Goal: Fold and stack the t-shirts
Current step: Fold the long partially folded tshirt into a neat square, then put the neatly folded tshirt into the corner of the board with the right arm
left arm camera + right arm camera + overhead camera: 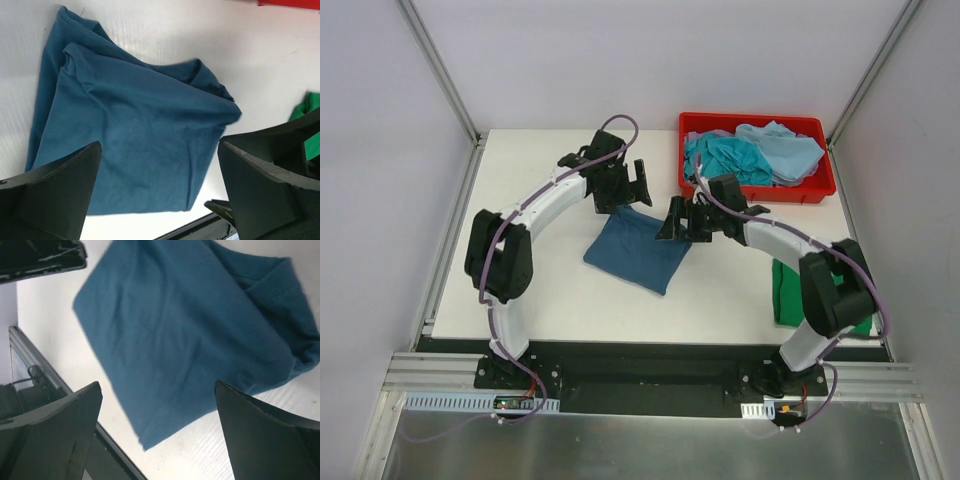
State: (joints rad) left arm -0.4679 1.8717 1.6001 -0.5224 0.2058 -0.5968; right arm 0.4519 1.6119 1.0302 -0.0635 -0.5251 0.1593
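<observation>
Top external view has one dark teal-blue shirt (638,250) lying on the white table (570,300) at centre, folded into a compact, roughly square packet with one lumpy, bunched corner. The left gripper (625,195) hovers over its far edge and the right gripper (682,222) just beside its far right corner. Both wrist views show the fingers spread wide with nothing between them and the blue cloth below. The folding of this shirt looks about finished, so the step in hand is probably a last tidy or the transfer to a stack. One green shirt (785,290) lies at the near right, partly hidden behind the right arm, and seems the likely base of that stack. The next move would call for pressing the packet flatter and squarer where it lies. One red bin (757,119) stands at the far right and holds crumpled shirts: one turquoise shirt (730,155) and one pale blue shirt (785,148) can be told apart, though whether more lie beneath cannot be seen.
</observation>
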